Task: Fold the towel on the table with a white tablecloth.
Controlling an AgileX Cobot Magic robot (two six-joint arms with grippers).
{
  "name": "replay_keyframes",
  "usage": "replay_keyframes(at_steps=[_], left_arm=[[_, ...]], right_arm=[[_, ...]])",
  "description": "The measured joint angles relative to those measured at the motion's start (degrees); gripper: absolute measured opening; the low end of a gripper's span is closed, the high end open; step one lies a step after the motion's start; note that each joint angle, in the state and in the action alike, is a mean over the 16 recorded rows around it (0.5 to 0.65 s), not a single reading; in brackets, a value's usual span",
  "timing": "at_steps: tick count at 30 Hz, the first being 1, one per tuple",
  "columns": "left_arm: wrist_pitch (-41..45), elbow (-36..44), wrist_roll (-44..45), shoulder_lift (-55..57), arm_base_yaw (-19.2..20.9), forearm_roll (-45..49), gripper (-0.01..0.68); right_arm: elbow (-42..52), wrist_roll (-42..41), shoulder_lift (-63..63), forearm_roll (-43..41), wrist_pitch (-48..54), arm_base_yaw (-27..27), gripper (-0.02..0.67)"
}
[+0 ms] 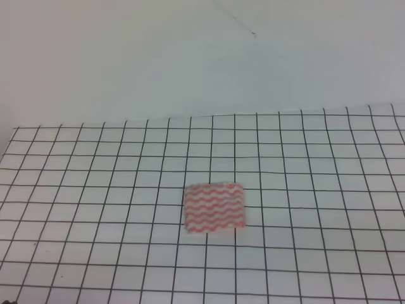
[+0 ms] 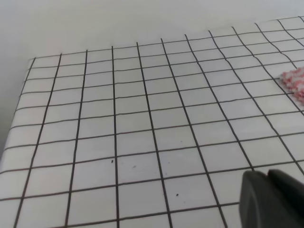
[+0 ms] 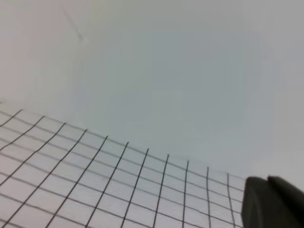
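Dark fingers [image 2: 273,199] edge both wrist views; I cannot tell if either pair is apart. My towel [image 1: 214,207] lies mid-tabletop [image 1: 95,190], compact, seemingly already folded, with both arms clear.

Wall [image 1: 190,57]: a plain pale surface is seen behind the far edge of the gridded surface, filling the upper part of the exterior high view.
Wall colour: an off-white with a faint grey-green cast is shown.
Mark on wall [image 1: 243,25]: a thin dark line is seen slanting down to the right near the top, ending in a small dark dot.
Wall in the wrist views [image 3: 166,71]: the same plain surface is shown, blurred; in the right wrist view a faint slanted line is made out at the upper left.
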Motion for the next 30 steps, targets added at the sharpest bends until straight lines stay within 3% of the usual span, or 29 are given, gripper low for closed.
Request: replay_keyframes(at_steps=[12, 24, 30], left_arm=[[-0.09, 0.00, 0.05, -0.03, 0.00, 0.00, -0.001], [-0.11, -0.10, -0.19, -0.03, 0.00, -0.02, -0.001], [-0.12, -0.10, -0.32, 0.07, 0.00, -0.02, -0.001]], right_arm=[[8.52, 6.75, 0.03, 1.53, -8.13, -0.62, -0.001], [11.70, 30.55, 0.03, -18.54, -4.46, -0.62, -0.001], [11.68, 36.66, 0.05, -24.83, -3.28, 0.11, -0.001]])
